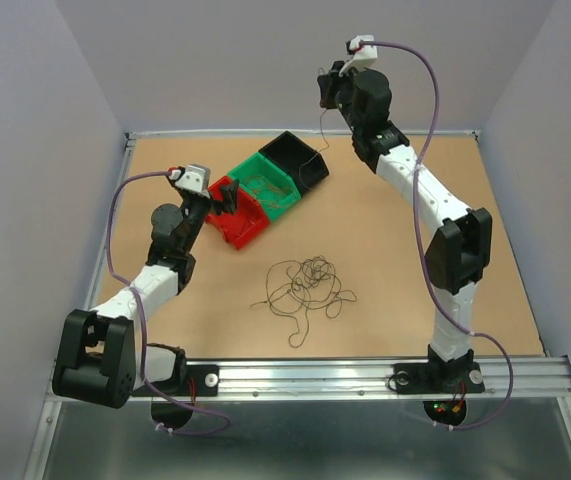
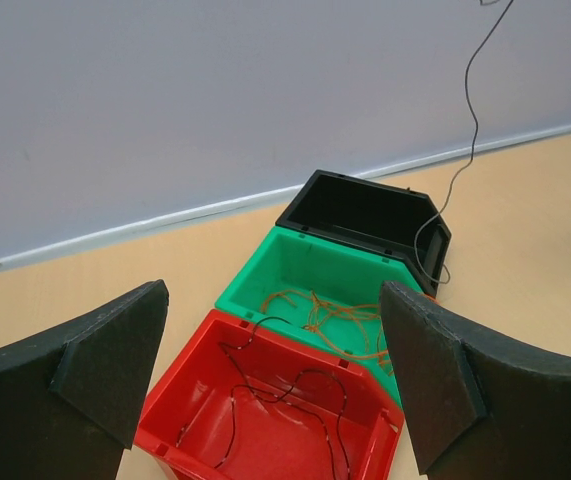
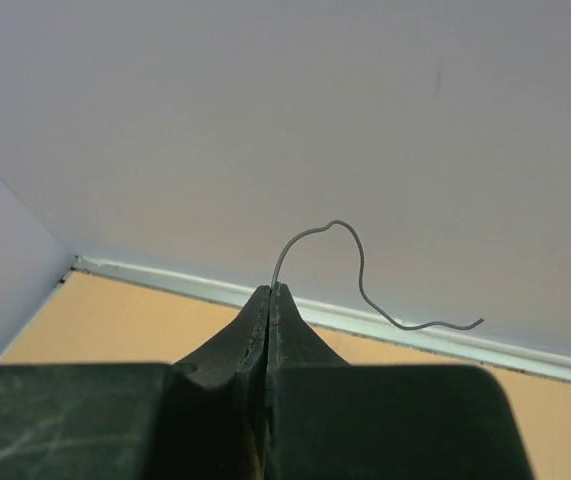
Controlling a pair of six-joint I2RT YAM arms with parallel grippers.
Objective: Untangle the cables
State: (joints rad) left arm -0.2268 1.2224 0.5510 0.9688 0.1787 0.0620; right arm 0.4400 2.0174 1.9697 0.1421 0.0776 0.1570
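The right gripper is clamped shut on one dark wire, high above the black bin. The wire's long axis is near vertical, with its lower end at that bin's rim. The left gripper is empty, jaws wide apart, two bins from the black bin. The tangle lies base-side of the black bin, and the left arm is probably nearer.

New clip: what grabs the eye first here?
The right gripper, raised high at the back of the table, is shut on one thin wire that trails down to the black bin. A loose dark tangle lies mid-table, and the open left gripper hovers over the red bin.
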